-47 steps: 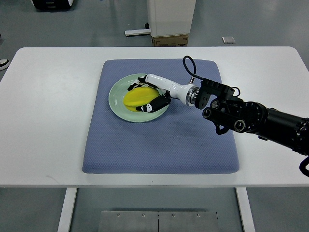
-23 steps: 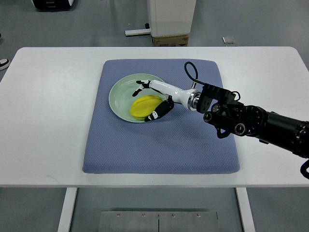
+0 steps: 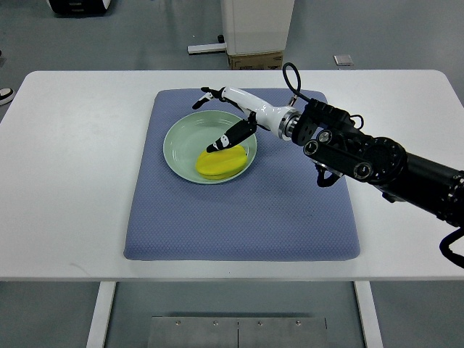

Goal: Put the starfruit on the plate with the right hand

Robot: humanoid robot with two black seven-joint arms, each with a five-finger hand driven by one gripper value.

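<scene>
Your right hand [image 3: 230, 112] above the plate [image 3: 177, 134], fingers spread, holding nothing, starfruit [image 3: 220, 161] lying on plate, no legible writing.

The black, jointed right arm [image 3: 377, 163] reaches in from the right edge, its white wrist stretched leftward and its white right hand [image 3: 230, 112] held open, black-tipped fingers [image 3: 217, 143] spread and holding nothing.

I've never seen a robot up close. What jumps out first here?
A bright yellow starfruit lying in a pale green plate on a blue mat mid-table. Just above it hovers the white robot hand, fingers spread and empty, on a bulky black arm coming in from the right.
</scene>
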